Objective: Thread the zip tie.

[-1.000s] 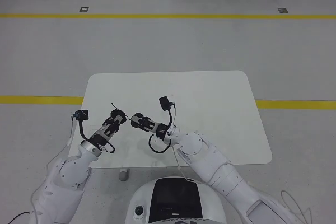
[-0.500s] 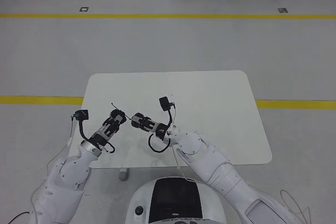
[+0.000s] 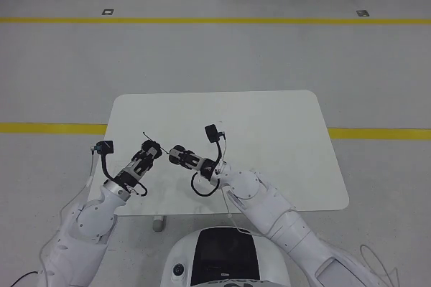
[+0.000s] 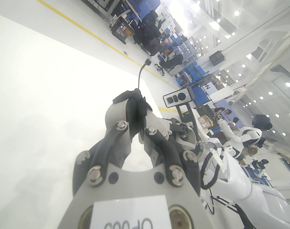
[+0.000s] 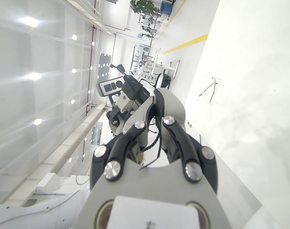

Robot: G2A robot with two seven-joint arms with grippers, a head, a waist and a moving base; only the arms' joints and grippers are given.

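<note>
Top view, table (image 3: 273, 129): white, with rounded corners; both arms are over its near left part.
Top view, left gripper (image 3: 154, 147): above the table near its left edge, tip to tip with the right gripper (image 3: 172, 152) and just apart from it.
Top view, zip tie (image 3: 146, 136): thin and black; one end sticks out of the left gripper, away from the robot.
Left wrist view, left gripper (image 4: 136, 96): fingers pressed together, pinching the zip tie (image 4: 140, 73).
Left wrist view, zip tie: rises in a slight curve from the fingertips to its small square head, in the air above the table (image 4: 51, 84).
Right wrist view, right gripper (image 5: 156, 96): fingers closed on the zip tie (image 5: 152, 144), whose black strip trails back between them toward the wrist.
Right wrist view, left gripper (image 5: 128, 82): just beyond the right gripper's tips, off the table (image 5: 242, 72).
</note>
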